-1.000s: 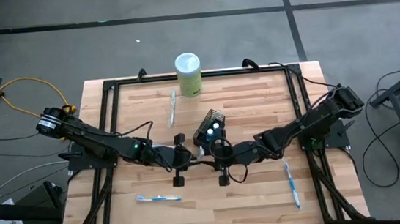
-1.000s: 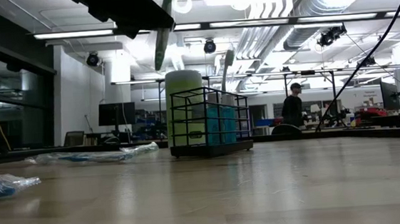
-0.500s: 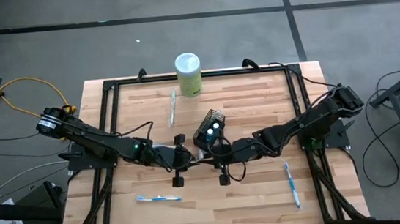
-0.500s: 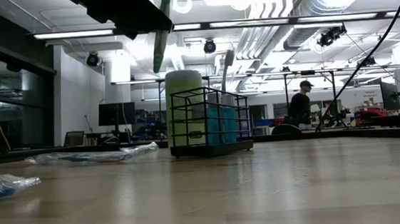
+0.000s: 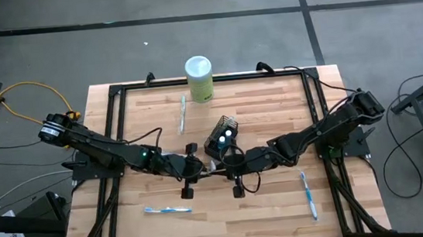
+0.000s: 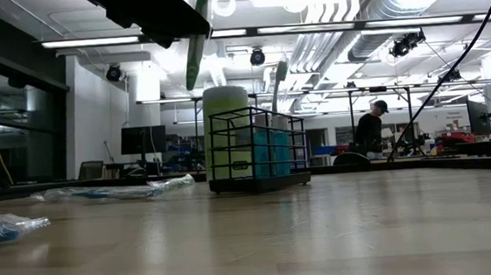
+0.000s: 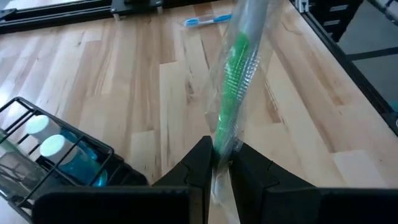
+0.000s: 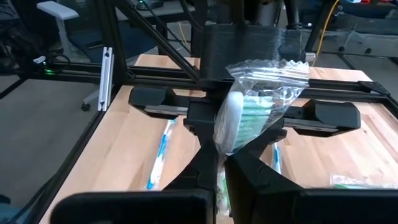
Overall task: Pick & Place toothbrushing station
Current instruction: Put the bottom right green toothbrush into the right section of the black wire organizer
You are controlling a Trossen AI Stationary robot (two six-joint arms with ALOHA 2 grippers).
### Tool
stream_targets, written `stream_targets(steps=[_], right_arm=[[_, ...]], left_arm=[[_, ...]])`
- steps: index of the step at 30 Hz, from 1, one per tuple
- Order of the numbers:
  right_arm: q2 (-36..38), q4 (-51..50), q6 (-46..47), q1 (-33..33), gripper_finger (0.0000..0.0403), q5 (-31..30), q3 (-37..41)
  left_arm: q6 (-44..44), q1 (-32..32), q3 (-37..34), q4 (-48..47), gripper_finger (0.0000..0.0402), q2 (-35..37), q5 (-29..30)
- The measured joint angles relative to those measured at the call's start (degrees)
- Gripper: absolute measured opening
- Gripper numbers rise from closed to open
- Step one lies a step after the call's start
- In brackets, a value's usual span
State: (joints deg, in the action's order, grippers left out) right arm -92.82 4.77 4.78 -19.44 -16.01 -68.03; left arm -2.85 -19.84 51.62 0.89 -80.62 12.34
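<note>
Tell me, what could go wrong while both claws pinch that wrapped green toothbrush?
1. Both the left claw and the right claw pinch the green toothbrush by its clear wrapper, so it might slip or tear.
2. It hangs close beside the black wire holder; a sideways move could knock the holder or the teal tubes inside.

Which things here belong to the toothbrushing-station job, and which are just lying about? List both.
Belongs to the job:
- black wire-mesh holder
- two teal tubes inside it
- wrapped green toothbrush, gripped by the left claw and the right claw
- loose toothbrushes on the table

Just lying about:
- pale green canister
- person in the room behind
</note>
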Motion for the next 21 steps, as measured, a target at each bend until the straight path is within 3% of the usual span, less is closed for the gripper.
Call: stream_targets(steps=[5, 15, 21], right_arm=[[0.00, -0.18, 0.02, 0.00, 0.0005, -0.09, 0.00], [-0.07, -1.50, 2.07, 0.02, 0.0005, 1.39, 0.04], [-0.07, -2.32, 3.17, -0.61, 0.0005, 1.32, 0.04]], left_arm=[[0.06, 0.34, 0.00, 0.00, 0.0050, 0.00, -0.37], [0.34, 0.32, 0.04, 1.25, 0.0127, 0.09, -0.81], [1.05, 0.33, 0.04, 1.83, 0.0134, 0.09, -0.61]])
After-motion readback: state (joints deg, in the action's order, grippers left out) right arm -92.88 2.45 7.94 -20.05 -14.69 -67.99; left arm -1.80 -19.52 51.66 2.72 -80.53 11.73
